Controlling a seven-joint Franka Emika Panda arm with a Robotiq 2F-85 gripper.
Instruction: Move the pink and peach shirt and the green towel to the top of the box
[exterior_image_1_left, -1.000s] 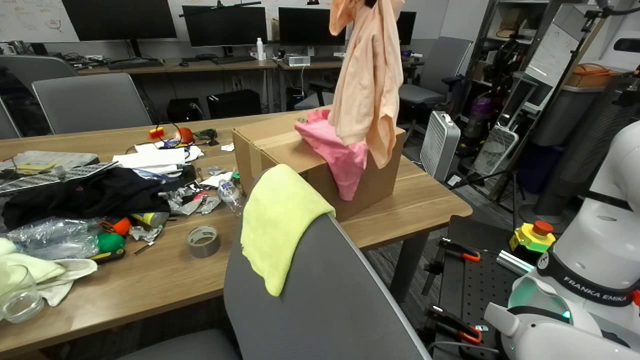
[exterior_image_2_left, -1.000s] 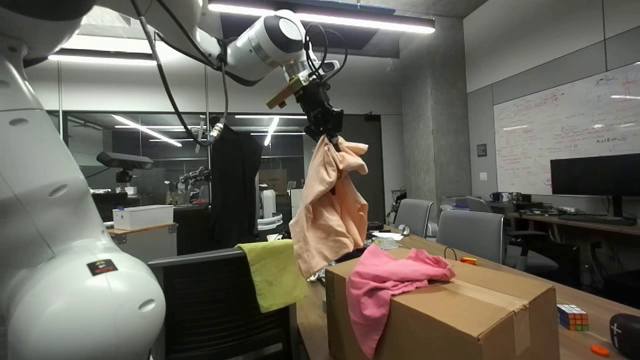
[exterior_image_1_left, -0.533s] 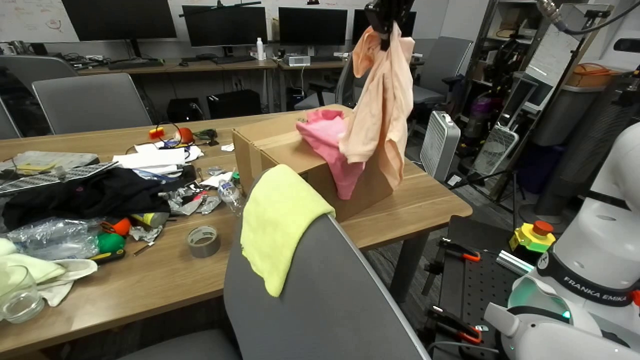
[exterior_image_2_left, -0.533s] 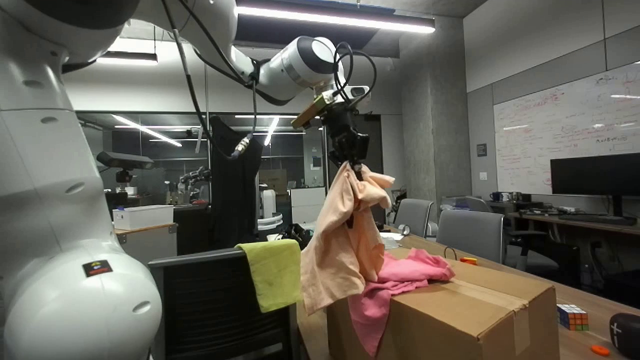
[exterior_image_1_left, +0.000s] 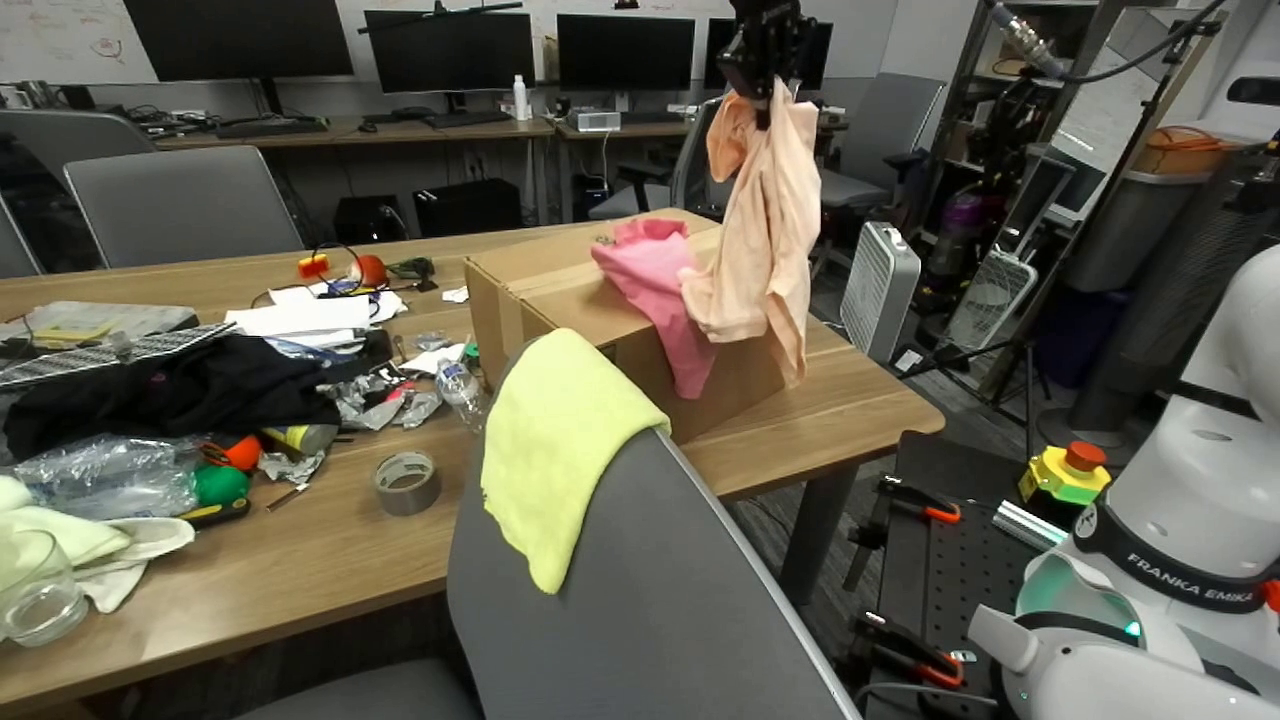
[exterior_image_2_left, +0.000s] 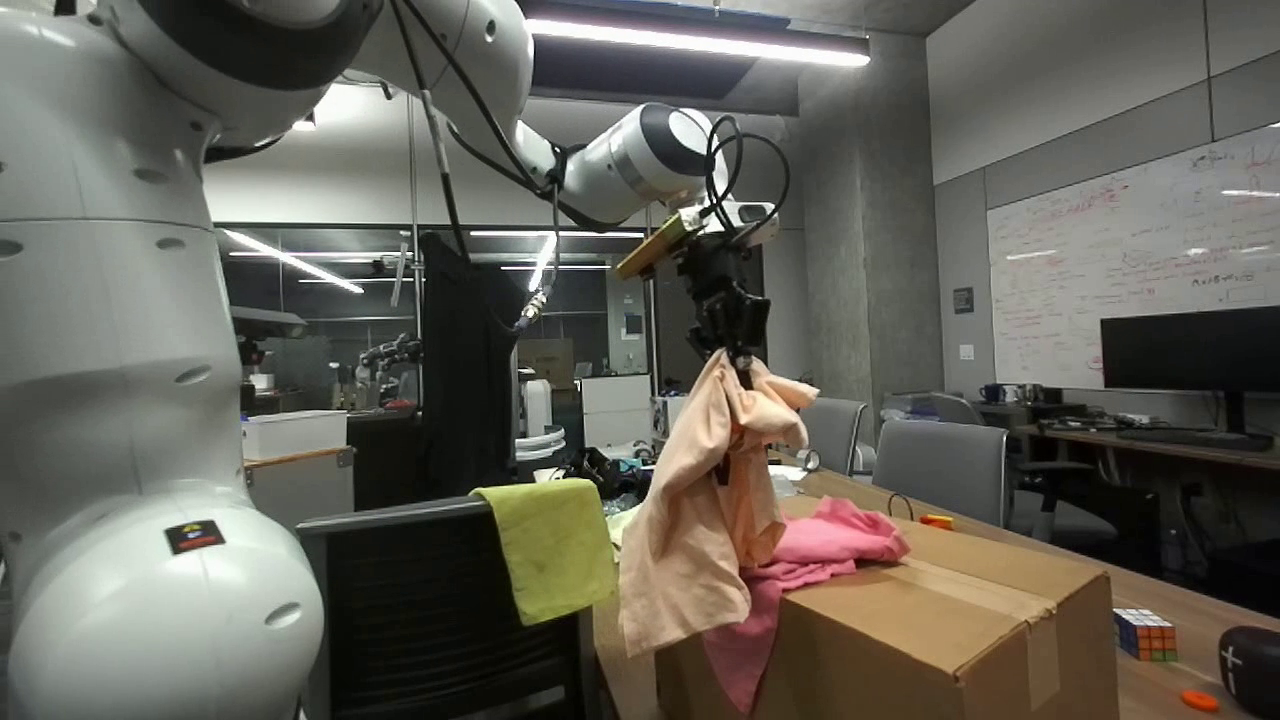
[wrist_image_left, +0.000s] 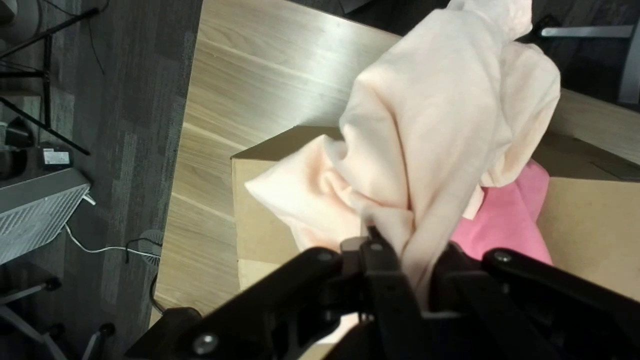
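Wrist view, lower centre: one black two-fingered gripper (wrist_image_left: 417, 272), mine, jaws clenched on one peach cloth shirt (wrist_image_left: 440, 100), whose folds run off the top edge. Right of centre: one pink cloth (wrist_image_left: 510, 220), partly hidden by the shirt, lying on one brown cardboard box (wrist_image_left: 262, 237), cut off at right. Whether the shirt touches the box, I cannot tell. In an exterior view, centre: one lime-green fabric towel (exterior_image_1_left: 560, 440), draped over one grey chair back (exterior_image_1_left: 640, 600).

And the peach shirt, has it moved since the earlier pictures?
Yes: in an exterior view, the peach shirt moved down and rightward, toward the box.
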